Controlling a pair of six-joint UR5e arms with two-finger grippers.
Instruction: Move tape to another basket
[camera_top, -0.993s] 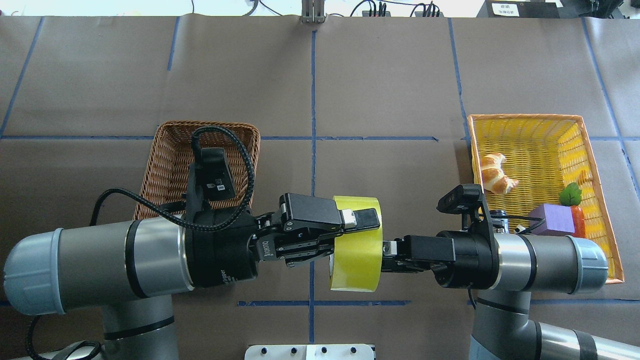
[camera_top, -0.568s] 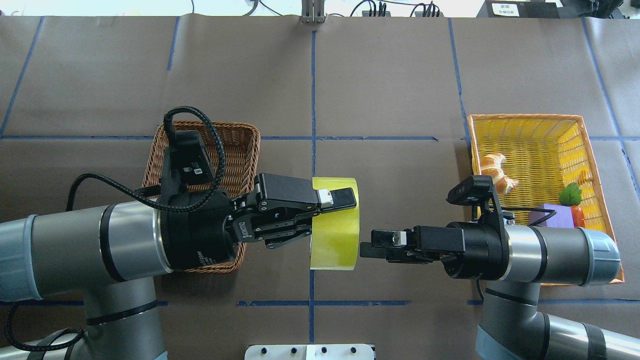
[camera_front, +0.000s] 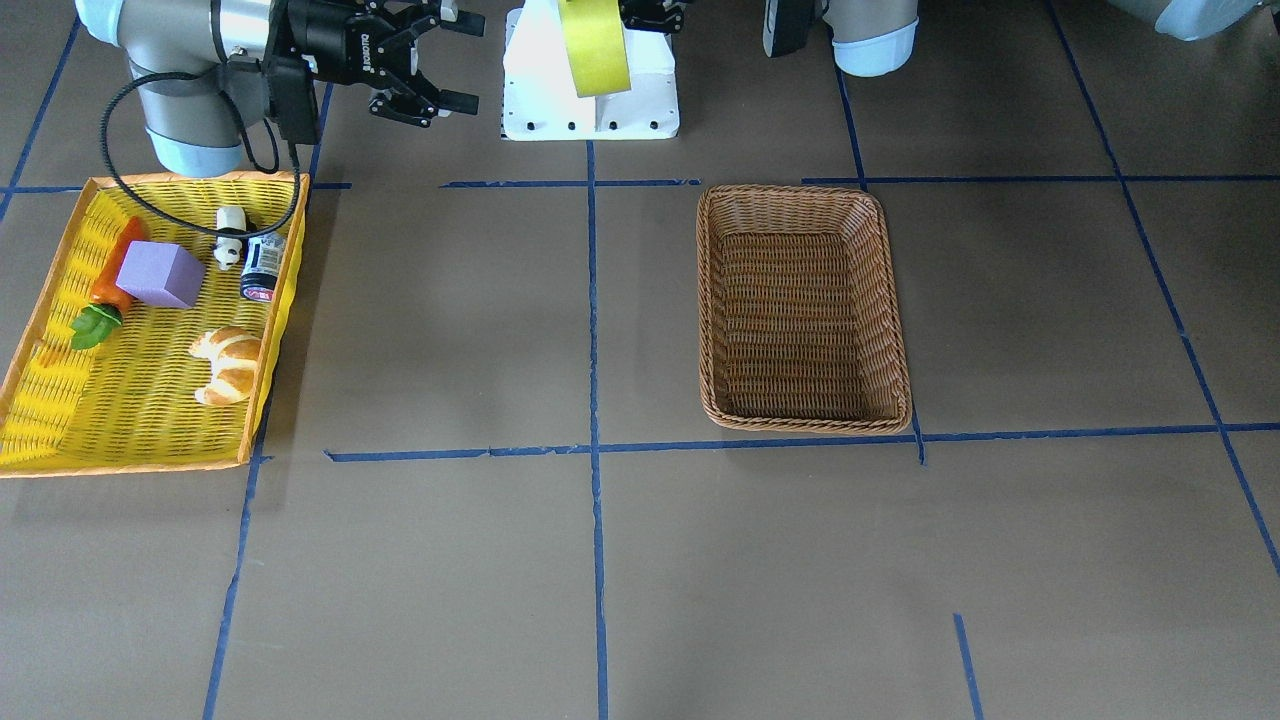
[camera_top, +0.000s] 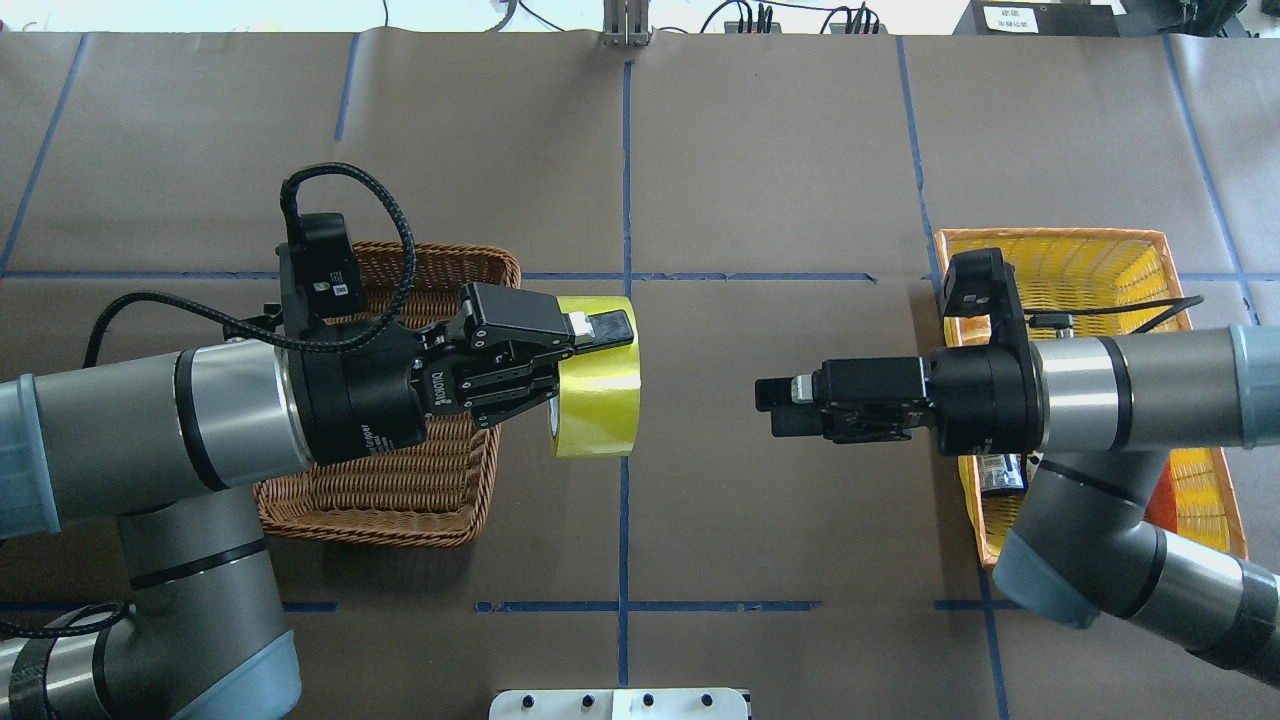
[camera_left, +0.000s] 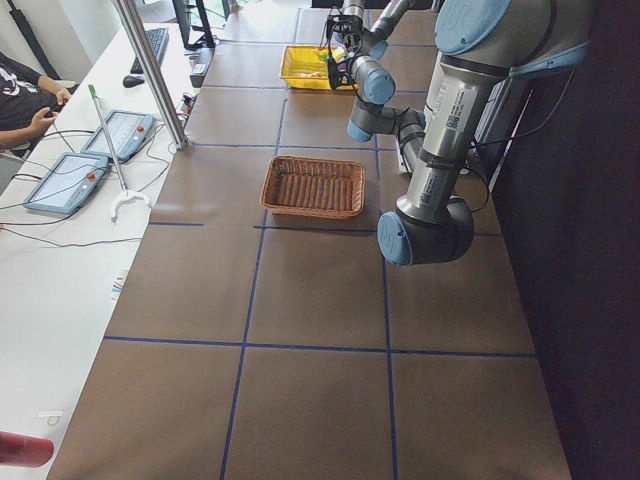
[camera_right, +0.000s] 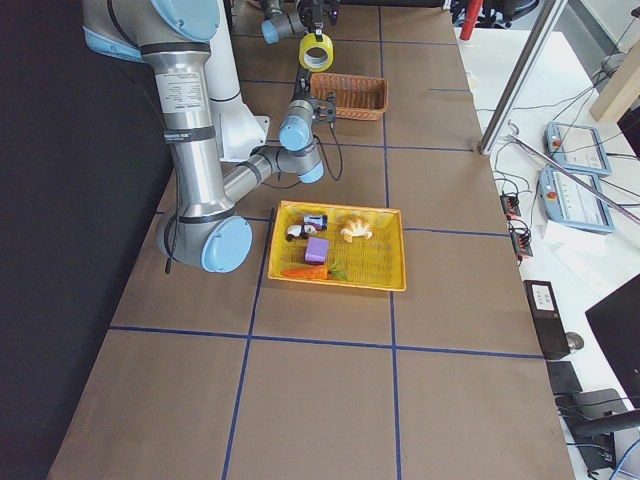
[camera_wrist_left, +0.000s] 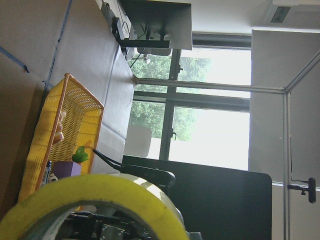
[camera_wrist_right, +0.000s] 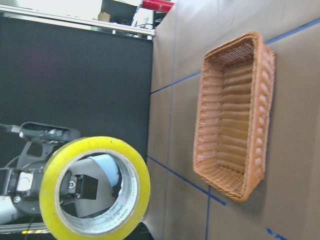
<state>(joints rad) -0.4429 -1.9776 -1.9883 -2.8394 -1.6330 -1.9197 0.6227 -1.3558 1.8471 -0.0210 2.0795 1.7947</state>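
The tape (camera_top: 597, 400), a wide yellow-green roll, hangs in the air in my left gripper (camera_top: 592, 350). One finger lies over the roll's outer wall and the other is inside the core. In the overhead view the roll sits just right of the brown wicker basket (camera_top: 400, 495), which holds nothing (camera_front: 805, 195). The roll's open side faces my right arm and shows in the right wrist view (camera_wrist_right: 95, 187). It also shows in the front view (camera_front: 595, 30). My right gripper (camera_top: 775, 405) is open and empty (camera_front: 450, 60), well to the right of the tape.
The yellow orange-rimmed basket (camera_top: 1100, 260) at the right holds a croissant (camera_front: 228, 362), a purple block (camera_front: 160, 275), a carrot (camera_front: 110, 285) and a small bottle (camera_front: 262, 267). My right forearm passes over it. A white base plate (camera_front: 590, 110) sits at the table's near edge.
My right gripper has come away from the tape and drawn back to the right. My left gripper has carried the tape left and further from the robot, up to the brown basket's edge.
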